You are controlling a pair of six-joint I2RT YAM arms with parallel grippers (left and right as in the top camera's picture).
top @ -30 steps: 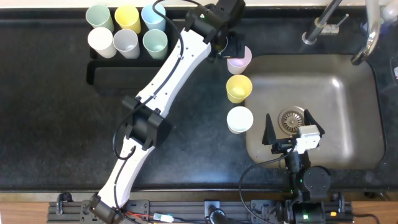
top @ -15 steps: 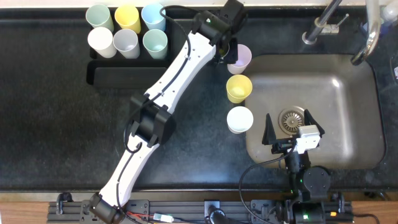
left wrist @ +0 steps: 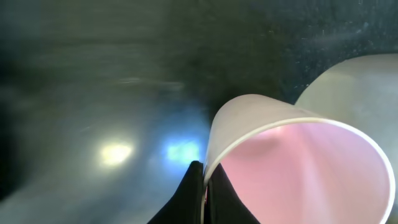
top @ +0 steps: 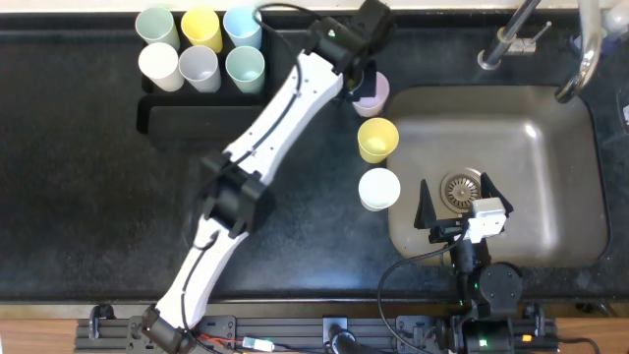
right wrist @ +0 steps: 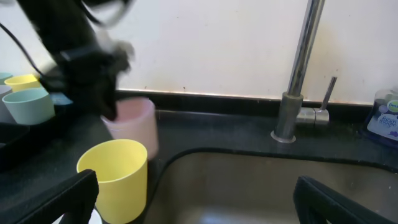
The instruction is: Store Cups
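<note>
Where the counter (top: 98,216) meets the far left corner of the sink (top: 550,108), the left pincer (left wrist: 203,183) is clenched on the rim of the pink cup (top: 371,94); in the left wrist view one finger sits inside the rim and the other outside, with the wall pinched between them. The left arm (top: 280,108) stretches diagonally from its base at the near edge up to this cup. Seen from the right wrist view, the pink cup leans slightly; whether its base touches the counter cannot be told.

Just nearer than the pink cup, the yellow cup (top: 377,140) stands upright at the sink's left rim; the white cup (top: 378,188) stands upright just nearer again; the three form a short line along that rim, each close to the next but not touching.

At the far left of the counter lies a black tray (top: 177,120); six cups (top: 200,67) stand upright at its far end in two rows of three, mouths up; the nearer part of the tray is bare.

The right pincer (top: 459,202) hangs over the sink beside the drain (top: 460,187), released, its fingers spread wide; it touches nothing. The faucet (top: 511,37) rises behind the sink.
</note>
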